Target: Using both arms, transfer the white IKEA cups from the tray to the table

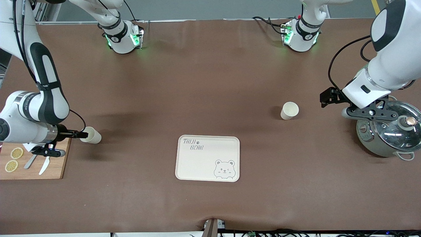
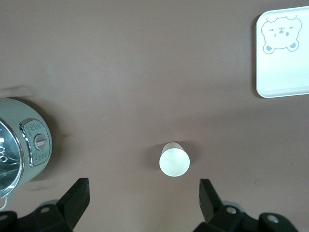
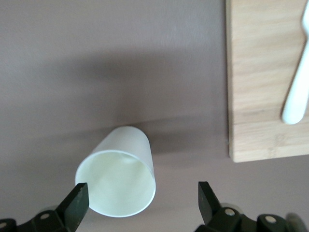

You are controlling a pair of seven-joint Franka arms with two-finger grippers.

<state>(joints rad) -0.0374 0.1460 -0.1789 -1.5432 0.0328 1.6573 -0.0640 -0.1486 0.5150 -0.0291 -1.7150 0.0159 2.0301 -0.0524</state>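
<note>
1. Both white cups are standing on the brown surface (image 1: 210, 82), and the tray (image 1: 208, 158) is lying bare of cups, so the task looks to be in its closing step.
2. The right gripper (image 3: 140, 200) is hovering with its fingers spread apart above one cup (image 1: 91, 135), just beside the wooden cutting board (image 1: 49, 166); the grip looks let go.
3. The left gripper (image 2: 144, 199) is hanging with fingers apart and empty beside the lidded pot (image 1: 391, 133), over the surface near the other cup (image 1: 289, 110), which is standing free toward the left arm's end.
4. Next, I judge, the right gripper only needs to go on moving away, already clear of the rim.
</note>
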